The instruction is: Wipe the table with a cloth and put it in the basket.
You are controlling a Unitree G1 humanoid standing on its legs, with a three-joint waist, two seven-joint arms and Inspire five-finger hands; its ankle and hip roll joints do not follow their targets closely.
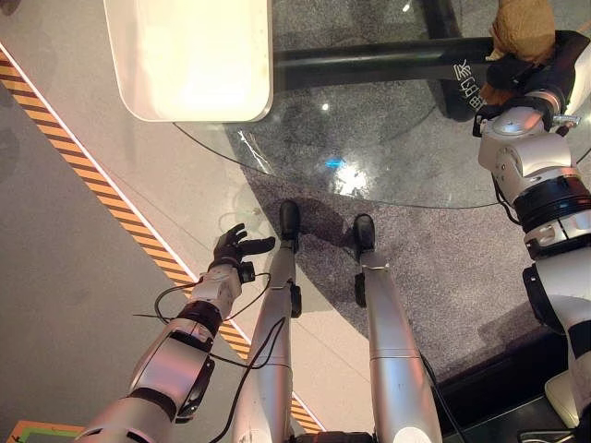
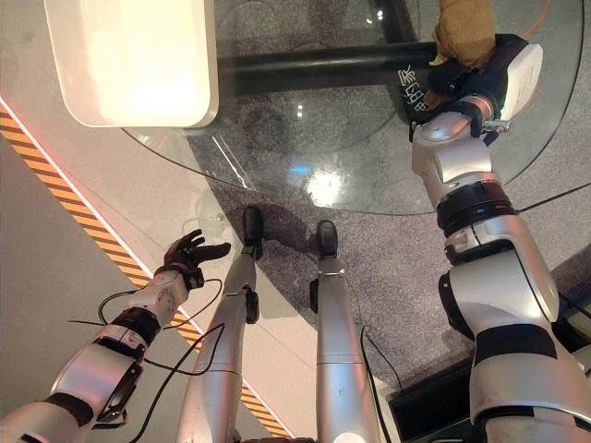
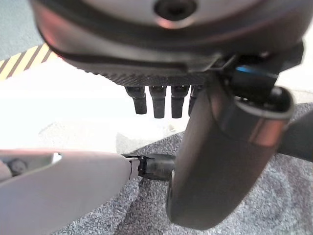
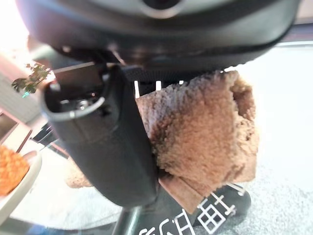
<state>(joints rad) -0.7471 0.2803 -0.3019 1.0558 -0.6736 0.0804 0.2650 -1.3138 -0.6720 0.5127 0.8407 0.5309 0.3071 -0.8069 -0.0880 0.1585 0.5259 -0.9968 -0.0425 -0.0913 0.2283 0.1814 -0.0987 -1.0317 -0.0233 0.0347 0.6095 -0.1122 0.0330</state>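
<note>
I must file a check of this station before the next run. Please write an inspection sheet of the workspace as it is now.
Surface: round glass table, see-through, with light reflections; dark frame beneath.
Job's things: brown fuzzy cloth bunched in the right robot hand, over the table's far right part. Whether it touches the glass cannot be told.
Clutter: white tray-like object at the table's far left edge.
Robot hands: right shut on the cloth; left robot hand low beside the table, fingers relaxed, holding nothing.
Cables: nothing seen apart from the robot's own.
Surroundings: grey speckled floor, yellow-black striped tape on it to the left.
</note>
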